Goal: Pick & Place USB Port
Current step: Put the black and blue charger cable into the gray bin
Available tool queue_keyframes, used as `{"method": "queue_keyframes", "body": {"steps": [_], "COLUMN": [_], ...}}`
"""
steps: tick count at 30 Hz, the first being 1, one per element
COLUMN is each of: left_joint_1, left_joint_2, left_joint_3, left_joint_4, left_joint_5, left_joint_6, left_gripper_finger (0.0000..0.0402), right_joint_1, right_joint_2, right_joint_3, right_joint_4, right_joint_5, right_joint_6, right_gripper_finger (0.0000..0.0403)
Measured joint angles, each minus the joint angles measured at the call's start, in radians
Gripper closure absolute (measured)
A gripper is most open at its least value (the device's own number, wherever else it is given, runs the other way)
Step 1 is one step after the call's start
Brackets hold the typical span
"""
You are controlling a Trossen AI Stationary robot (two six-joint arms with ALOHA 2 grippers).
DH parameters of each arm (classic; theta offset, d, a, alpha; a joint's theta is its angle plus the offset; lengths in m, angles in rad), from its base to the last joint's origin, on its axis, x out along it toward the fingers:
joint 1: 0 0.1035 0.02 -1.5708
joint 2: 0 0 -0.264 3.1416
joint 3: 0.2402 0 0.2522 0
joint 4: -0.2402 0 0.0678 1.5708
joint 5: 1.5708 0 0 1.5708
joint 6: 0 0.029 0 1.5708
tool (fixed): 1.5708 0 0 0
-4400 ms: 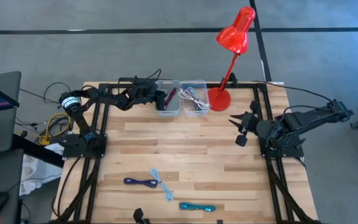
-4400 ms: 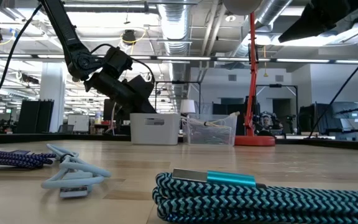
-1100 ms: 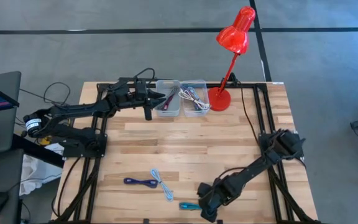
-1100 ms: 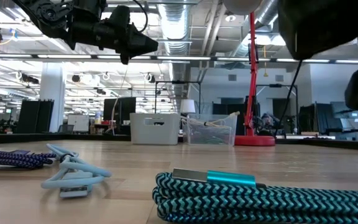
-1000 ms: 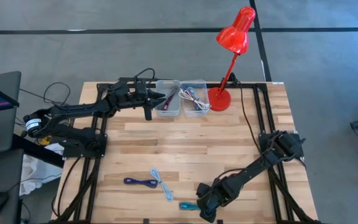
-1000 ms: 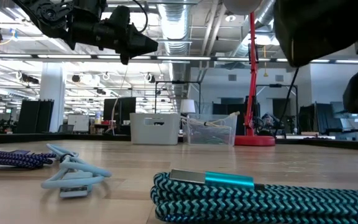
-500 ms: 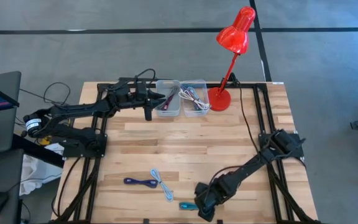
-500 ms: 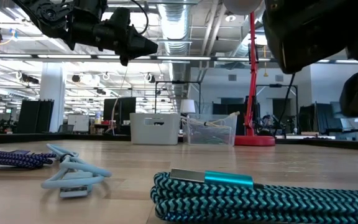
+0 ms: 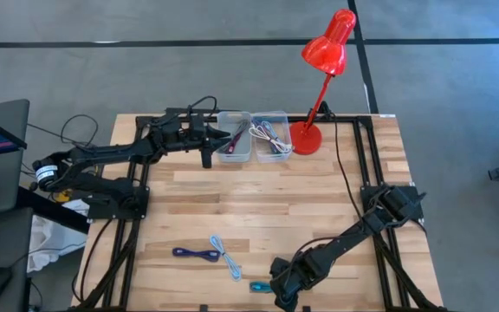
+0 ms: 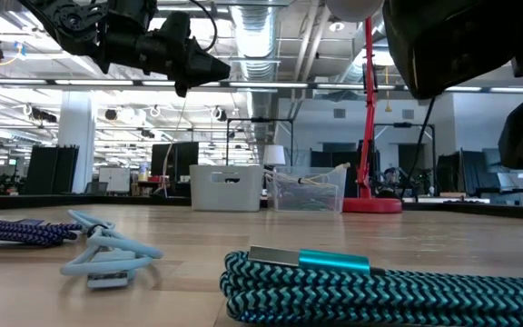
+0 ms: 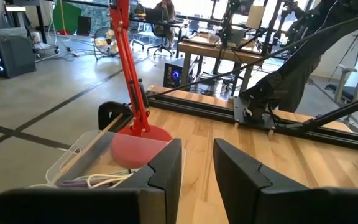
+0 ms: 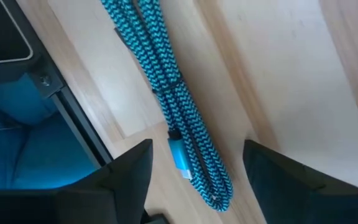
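Observation:
A teal braided USB cable (image 12: 166, 81) lies coiled on the table by its near edge (image 9: 258, 287) (image 10: 379, 291). My right gripper (image 12: 194, 186) hovers open above it, fingers pointing down, one on each side of the cable's metal plug end (image 12: 180, 155), without touching it. My left gripper (image 9: 206, 147) (image 11: 197, 168) stands raised at the far left beside the two clear bins, open with nothing between its fingers. It also shows high up in the low view (image 10: 212, 65).
A dark blue cable (image 9: 196, 253) and a light blue cable (image 9: 226, 257) lie left of the teal one. The left bin (image 9: 235, 147) holds a purple cable, the right bin (image 9: 271, 147) a white one. A red desk lamp (image 9: 306, 136) stands right of the bins.
My right gripper has moved far toward the table's left and near edges and come down over the teal cable. The cable lies where it was.

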Motion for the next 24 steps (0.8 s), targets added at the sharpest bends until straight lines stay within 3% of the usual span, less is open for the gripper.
{"method": "queue_keyframes", "body": {"steps": [16,20,24], "left_joint_1": [0.0,0.0,0.0], "left_joint_2": [0.0,0.0,0.0], "left_joint_3": [0.0,0.0,0.0], "left_joint_4": [-0.001,-0.005,-0.006], "left_joint_5": [0.0,0.0,0.0], "left_joint_6": [0.0,0.0,0.0], "left_gripper_finger": [0.0309,0.0309,0.0309], "right_joint_1": [-0.001,-0.001,-0.001], "right_joint_2": [0.0,0.001,0.001], "right_joint_3": [-0.013,-0.012,-0.012], "right_joint_4": [-0.016,-0.008,-0.009], "right_joint_5": [0.054,0.055,0.055], "right_joint_6": [-0.016,-0.037,-0.037], "right_gripper_finger": [0.0371,0.0386,0.0371]}}
